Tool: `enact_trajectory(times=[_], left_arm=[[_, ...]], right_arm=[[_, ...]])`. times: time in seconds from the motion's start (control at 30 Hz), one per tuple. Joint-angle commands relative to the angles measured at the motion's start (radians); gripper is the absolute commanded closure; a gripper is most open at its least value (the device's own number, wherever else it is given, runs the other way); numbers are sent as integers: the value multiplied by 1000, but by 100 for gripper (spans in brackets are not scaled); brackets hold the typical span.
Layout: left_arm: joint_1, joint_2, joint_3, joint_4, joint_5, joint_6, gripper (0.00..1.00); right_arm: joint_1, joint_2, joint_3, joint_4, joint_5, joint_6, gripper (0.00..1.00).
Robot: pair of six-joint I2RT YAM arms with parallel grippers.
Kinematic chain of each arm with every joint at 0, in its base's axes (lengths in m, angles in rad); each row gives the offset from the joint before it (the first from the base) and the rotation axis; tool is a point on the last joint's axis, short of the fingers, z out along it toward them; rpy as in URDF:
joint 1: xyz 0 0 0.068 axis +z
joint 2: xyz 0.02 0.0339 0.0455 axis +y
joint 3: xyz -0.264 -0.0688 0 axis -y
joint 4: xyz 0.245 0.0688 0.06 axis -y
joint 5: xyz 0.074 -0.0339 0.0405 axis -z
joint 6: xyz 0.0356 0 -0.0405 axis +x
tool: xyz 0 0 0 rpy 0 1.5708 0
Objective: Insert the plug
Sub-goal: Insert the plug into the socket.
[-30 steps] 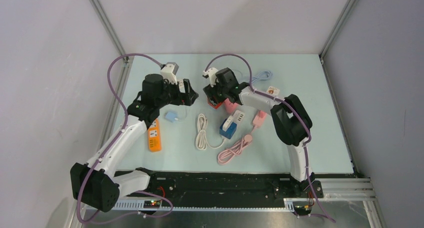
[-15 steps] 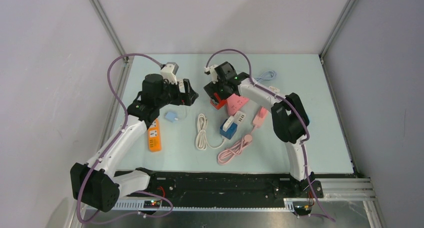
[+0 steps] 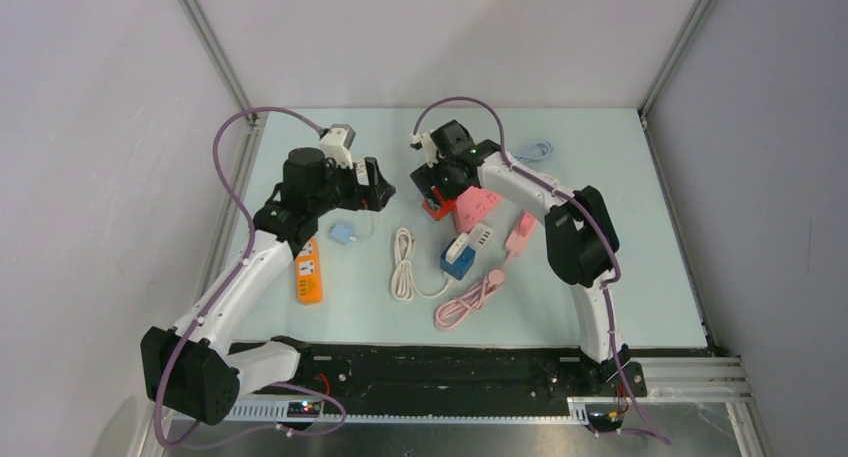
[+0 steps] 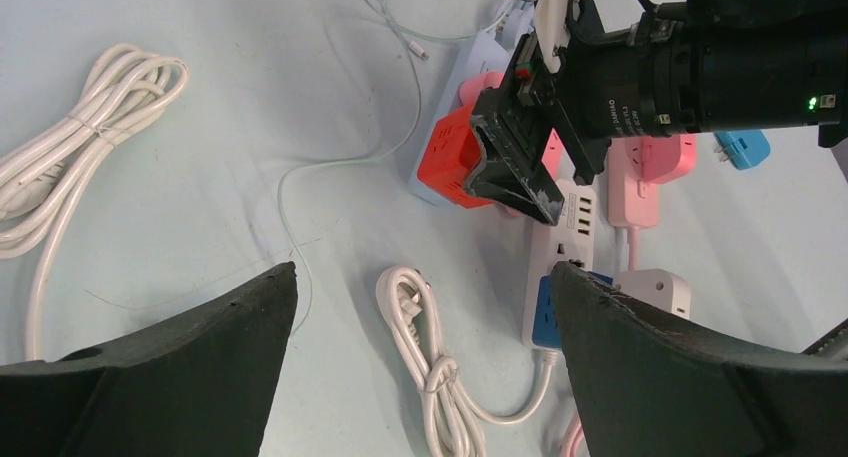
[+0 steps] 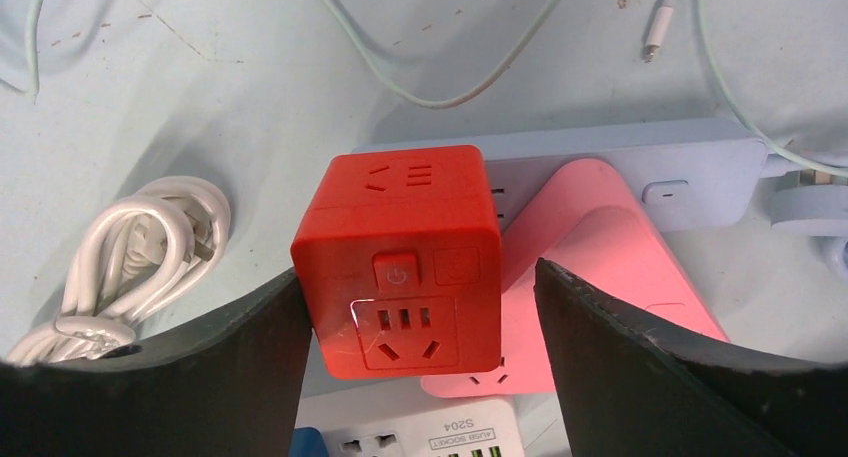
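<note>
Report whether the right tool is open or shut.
Open. The right tool straddles the red plastic cube socket, fingers apart, with a visible gap beside one finger.

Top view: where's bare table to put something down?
Bare: the table right of the right arm, and the near edge between orange power strip and pink cable. Crowded: centre, around the red socket cube.

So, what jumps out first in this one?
The red cube socket stands out, toward the back of the table. It lies over a pale blue power strip beside a pink adapter, with the right gripper open astride it. The left gripper hangs open to its left, holding nothing, and coiled cables lie nearby.
</note>
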Motion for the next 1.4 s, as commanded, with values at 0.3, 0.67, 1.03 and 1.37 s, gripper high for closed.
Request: enact_trajectory(times=[0.3,0.67,1.03,1.37], left_arm=[[10,-10,8,28,-1,18,0],[18,-11,11,26,-3,26,0],[26,-3,5,27,6,21,0],[28,10,10,25,10,14,0]], right_arm=[[14,39,68,-88,-8,22,100],[32,121,-24,-39,58,22,100],[61,132,-159,26,185,60,100],[66,169,-103,-48,184,42,100]])
